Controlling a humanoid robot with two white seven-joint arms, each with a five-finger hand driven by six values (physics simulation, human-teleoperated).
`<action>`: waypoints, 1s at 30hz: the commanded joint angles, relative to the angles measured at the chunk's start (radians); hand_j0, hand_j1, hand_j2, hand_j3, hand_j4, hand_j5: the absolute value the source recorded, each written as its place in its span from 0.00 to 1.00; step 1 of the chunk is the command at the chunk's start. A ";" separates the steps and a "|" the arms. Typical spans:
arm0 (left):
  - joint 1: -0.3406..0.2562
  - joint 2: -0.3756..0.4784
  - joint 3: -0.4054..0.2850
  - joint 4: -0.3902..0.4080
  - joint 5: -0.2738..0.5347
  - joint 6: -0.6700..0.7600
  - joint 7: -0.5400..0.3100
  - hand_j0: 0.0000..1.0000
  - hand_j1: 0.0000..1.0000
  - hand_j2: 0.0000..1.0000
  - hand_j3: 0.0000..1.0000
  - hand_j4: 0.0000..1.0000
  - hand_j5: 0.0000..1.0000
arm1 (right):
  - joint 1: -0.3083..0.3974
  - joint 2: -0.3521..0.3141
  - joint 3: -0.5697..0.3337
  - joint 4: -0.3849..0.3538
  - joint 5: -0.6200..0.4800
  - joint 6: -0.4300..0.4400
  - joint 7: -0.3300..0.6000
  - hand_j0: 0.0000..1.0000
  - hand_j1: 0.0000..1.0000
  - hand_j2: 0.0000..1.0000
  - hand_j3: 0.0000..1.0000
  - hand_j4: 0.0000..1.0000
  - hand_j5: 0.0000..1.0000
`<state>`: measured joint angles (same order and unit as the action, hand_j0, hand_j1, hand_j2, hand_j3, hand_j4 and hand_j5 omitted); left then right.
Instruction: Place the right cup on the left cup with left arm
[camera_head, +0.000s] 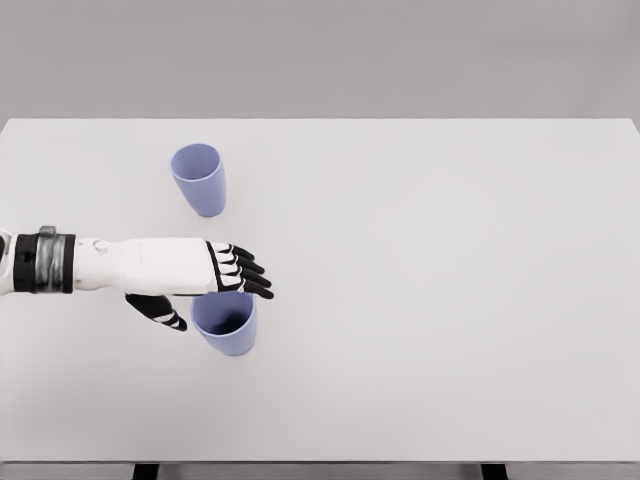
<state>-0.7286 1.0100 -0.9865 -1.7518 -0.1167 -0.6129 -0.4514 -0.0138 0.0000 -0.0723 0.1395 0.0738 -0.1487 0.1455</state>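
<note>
Two lavender cups stand upright on the white table (450, 280). The far cup (199, 179) is at the upper left. The near cup (226, 324) sits lower and slightly to the right. My left hand (205, 292) reaches in from the left edge and hovers over the near cup's rim. Its black fingers (242, 270) are stretched out over the cup's far rim, and the thumb (158, 310) hangs apart to the cup's left. The fingers are spread and hold nothing. The hand covers part of the cup's rim.
The table's front edge (320, 462) runs along the bottom of the picture, with two dark legs under it. A grey wall stands behind the table.
</note>
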 joint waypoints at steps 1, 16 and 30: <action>0.000 0.001 0.008 0.000 0.006 0.002 0.000 1.00 1.00 1.00 1.00 1.00 1.00 | 0.000 0.000 0.000 0.000 0.000 0.000 0.000 1.00 1.00 1.00 1.00 1.00 1.00; 0.031 -0.025 0.014 0.011 -0.024 0.002 0.000 1.00 1.00 1.00 1.00 1.00 1.00 | 0.000 0.000 0.000 0.000 0.001 0.000 0.000 1.00 1.00 1.00 1.00 1.00 1.00; 0.081 -0.045 0.043 0.012 -0.066 0.002 0.048 0.64 0.64 0.64 0.64 0.64 0.64 | 0.000 0.000 -0.001 0.000 0.001 0.000 0.000 1.00 1.00 1.00 1.00 1.00 1.00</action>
<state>-0.6473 0.9638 -0.9456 -1.7404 -0.1850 -0.6124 -0.4143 -0.0138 0.0000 -0.0725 0.1395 0.0739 -0.1487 0.1455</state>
